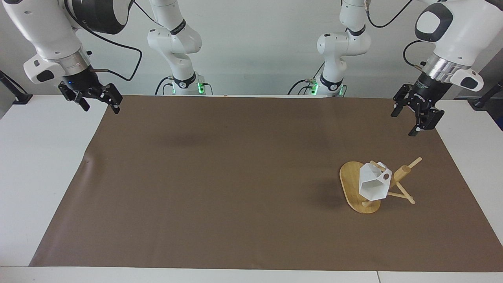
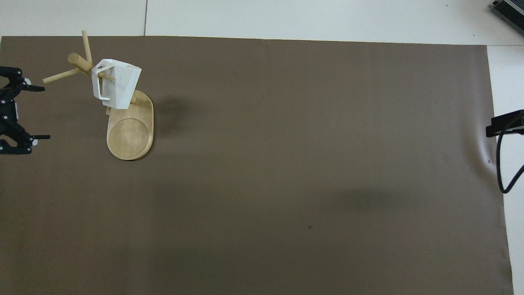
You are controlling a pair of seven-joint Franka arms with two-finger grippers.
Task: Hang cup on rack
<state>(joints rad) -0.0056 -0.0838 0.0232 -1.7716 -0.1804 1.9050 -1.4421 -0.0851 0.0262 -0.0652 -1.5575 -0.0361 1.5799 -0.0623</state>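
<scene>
The white faceted cup (image 1: 372,185) (image 2: 118,84) hangs by its handle on a peg of the bamboo rack (image 1: 351,181) (image 2: 131,133), mouth tilted sideways, with nothing gripping it. The rack stands on the brown mat toward the left arm's end of the table. My left gripper (image 1: 404,123) (image 2: 45,112) is open and empty, raised in the air over the mat's edge, well apart from the rack. At the right arm's end, my right gripper (image 1: 101,109) (image 2: 505,125) waits open and empty above the mat's corner; only part of it shows in the overhead view.
The brown mat (image 1: 220,177) (image 2: 286,164) covers most of the white table (image 1: 35,165). A black cable (image 2: 501,164) loops down from the right gripper. A dark device corner (image 2: 509,10) sits at the table's farthest edge.
</scene>
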